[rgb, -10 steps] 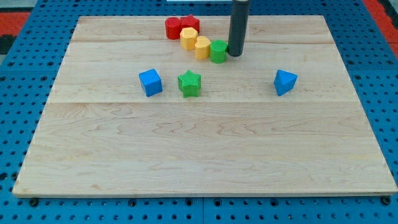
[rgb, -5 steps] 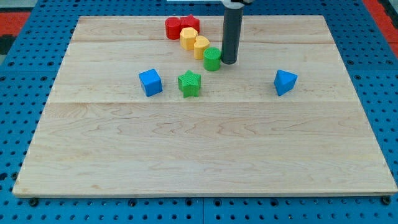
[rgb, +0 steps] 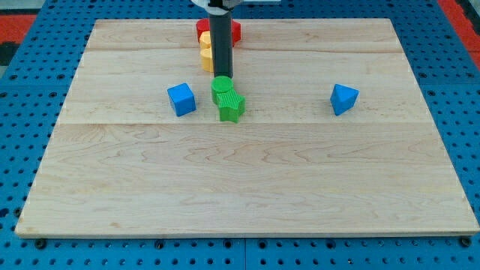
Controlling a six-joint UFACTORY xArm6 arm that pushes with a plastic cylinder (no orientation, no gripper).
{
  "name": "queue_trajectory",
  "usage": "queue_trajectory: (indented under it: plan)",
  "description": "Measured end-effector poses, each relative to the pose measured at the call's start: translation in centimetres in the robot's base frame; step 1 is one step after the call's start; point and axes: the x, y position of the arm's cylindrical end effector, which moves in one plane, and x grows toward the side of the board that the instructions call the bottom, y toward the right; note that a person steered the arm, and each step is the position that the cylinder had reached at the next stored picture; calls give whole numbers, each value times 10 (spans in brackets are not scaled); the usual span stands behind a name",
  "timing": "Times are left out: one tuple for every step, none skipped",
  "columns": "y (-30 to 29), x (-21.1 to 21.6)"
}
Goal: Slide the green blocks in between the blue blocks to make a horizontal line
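My tip (rgb: 222, 78) stands just above the green cylinder (rgb: 222, 89) in the view and touches its upper edge. The cylinder rests against the green star block (rgb: 232, 107), which lies just below and slightly right of it. The blue cube (rgb: 181, 99) sits to the left of the green pair. The blue pointed block (rgb: 343, 98) sits far to the right, at about the same height in the view. The rod hides parts of the blocks behind it.
Red blocks (rgb: 202, 30) and yellow blocks (rgb: 205, 57) cluster at the top of the wooden board (rgb: 240, 180), partly hidden behind the rod. The board lies on a blue pegboard surface (rgb: 22, 75).
My tip moved left and down the view, pushing the green cylinder away from the yellow blocks until it met the green star. The star shifted slightly down. The blue blocks stayed put.
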Motion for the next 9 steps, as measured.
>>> queue_trajectory:
  plan:
    - [-41, 4]
    - [-5, 49]
    - [19, 56]
    - [14, 94]
    - [14, 168]
    - [50, 180]
    - [83, 141]
    - [45, 138]
    - [26, 146]
